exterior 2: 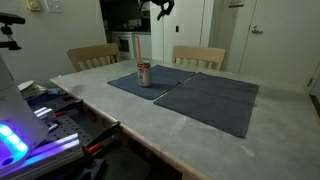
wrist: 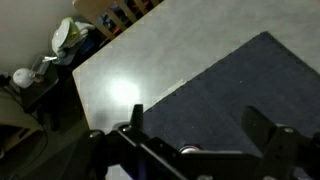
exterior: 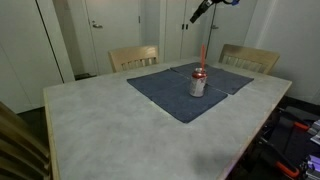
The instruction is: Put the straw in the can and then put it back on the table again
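The silver can point(exterior: 198, 85) with red markings stands upright on a dark blue-grey mat point(exterior: 165, 92) on the pale marbled table point(exterior: 110, 125). The red-orange straw point(exterior: 203, 56) stands in the can, leaning slightly, and rises well above its top. Both exterior views show the same arrangement of can point(exterior 2: 144, 75) and straw point(exterior 2: 141, 52). My gripper point(exterior: 200, 13) hangs high above the can, open and empty, and also shows near the top edge in an exterior view, gripper point(exterior 2: 160, 8). In the wrist view the gripper point(wrist: 198, 122) looks down between its spread fingers at the can top point(wrist: 189, 151); the straw is not discernible there.
A second dark mat point(exterior 2: 215, 100) lies beside the one under the can. Two wooden chairs point(exterior: 133, 57) point(exterior: 250, 58) stand at the table's far side. Equipment and cables point(exterior 2: 50, 125) crowd the floor by one table edge. White doors line the back wall.
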Robot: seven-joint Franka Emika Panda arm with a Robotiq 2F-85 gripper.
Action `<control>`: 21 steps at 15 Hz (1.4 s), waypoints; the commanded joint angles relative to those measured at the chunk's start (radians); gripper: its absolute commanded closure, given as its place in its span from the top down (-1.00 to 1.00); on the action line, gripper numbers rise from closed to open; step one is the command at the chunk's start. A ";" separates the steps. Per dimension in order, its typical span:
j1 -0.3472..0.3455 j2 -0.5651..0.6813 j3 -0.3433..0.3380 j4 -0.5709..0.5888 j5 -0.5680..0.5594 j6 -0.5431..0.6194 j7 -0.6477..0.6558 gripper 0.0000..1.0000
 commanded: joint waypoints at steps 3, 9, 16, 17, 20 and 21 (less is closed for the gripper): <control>0.040 0.060 0.033 0.105 -0.303 -0.058 0.161 1.00; 0.097 0.042 0.075 0.090 -0.581 0.006 0.243 1.00; 0.132 0.057 0.099 0.095 -0.774 0.049 0.379 1.00; 0.136 0.057 0.101 0.093 -0.804 0.053 0.408 1.00; 0.142 0.054 0.106 0.082 -0.851 0.062 0.458 1.00; 0.143 0.051 0.108 0.074 -0.846 0.073 0.468 1.00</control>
